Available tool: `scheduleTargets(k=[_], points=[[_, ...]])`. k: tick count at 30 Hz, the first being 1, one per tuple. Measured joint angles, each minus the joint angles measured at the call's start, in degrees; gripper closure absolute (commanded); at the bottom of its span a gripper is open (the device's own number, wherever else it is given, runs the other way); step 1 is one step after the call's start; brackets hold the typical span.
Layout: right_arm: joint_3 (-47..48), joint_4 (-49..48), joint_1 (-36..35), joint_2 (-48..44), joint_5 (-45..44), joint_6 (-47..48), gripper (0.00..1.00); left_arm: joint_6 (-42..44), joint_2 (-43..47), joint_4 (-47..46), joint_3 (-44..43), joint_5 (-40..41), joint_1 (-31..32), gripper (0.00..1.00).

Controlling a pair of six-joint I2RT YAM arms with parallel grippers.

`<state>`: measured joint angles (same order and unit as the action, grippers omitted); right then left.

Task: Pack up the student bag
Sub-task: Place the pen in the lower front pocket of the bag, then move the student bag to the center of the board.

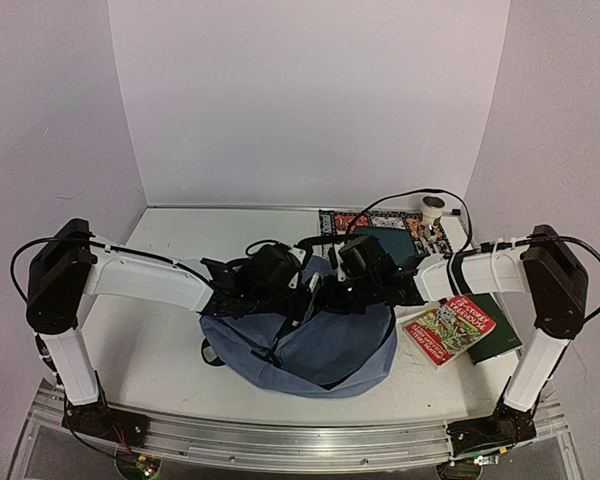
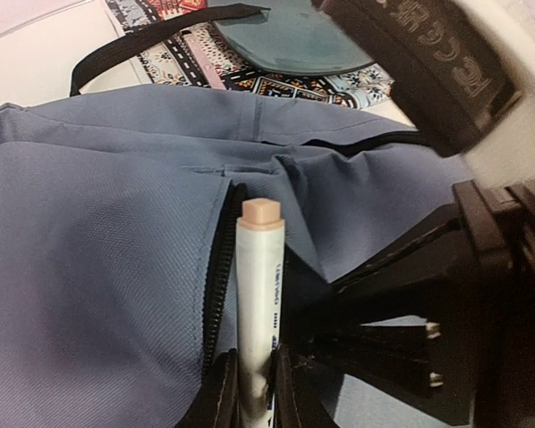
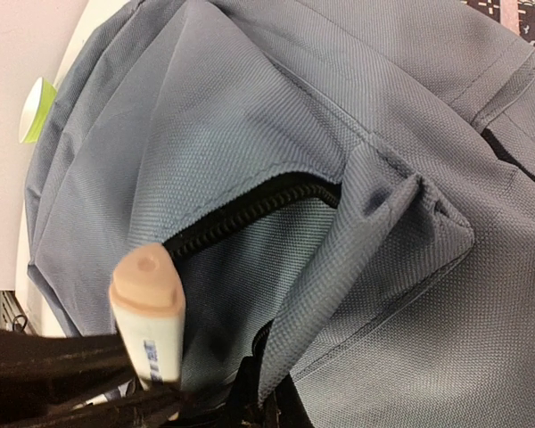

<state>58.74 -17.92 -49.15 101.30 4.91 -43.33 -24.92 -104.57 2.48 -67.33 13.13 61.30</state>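
Marker [image 2: 259,285], blue print illegible, in L claw [image 2: 254,385].

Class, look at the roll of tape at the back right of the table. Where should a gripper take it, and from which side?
Pinch the wall of the roll of tape, one finger in its hole, coming straight down: it seems to lie flat, hole upward.

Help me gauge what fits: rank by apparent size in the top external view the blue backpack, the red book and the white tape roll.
Largest: slate-blue fabric backpack, by far.
Middle: red illustrated paperback book.
Smallest: white tape roll. It sits at the far edge, but the gap looks too big for distance to explain.
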Motion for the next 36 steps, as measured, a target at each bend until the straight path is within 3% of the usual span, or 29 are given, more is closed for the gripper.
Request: scheduleTargets(k=[11,19,25,36], points=[[0.00,-0.10,-0.01,0.00,-0.01,-0.02,1.00,2.33,0.00,2.15,0.91,2.47,0.48,0.67],[0.00,-0.08,-0.02,0.00,-0.02,-0.02,1.00,0.34,2.09,6.02,1.53,6.10,0.63,0.43],[0.00,-0.04,0.00,0.00,-0.16,-0.01,1.00,-1.78,9.17,9.60,1.87,10.32,-0.06,0.29],[0.02,0.36,0.00,0.00,-0.29,0.04,1.00,-5.11,18.98,15.52,10.79,8.15,-14.32,0.20]])
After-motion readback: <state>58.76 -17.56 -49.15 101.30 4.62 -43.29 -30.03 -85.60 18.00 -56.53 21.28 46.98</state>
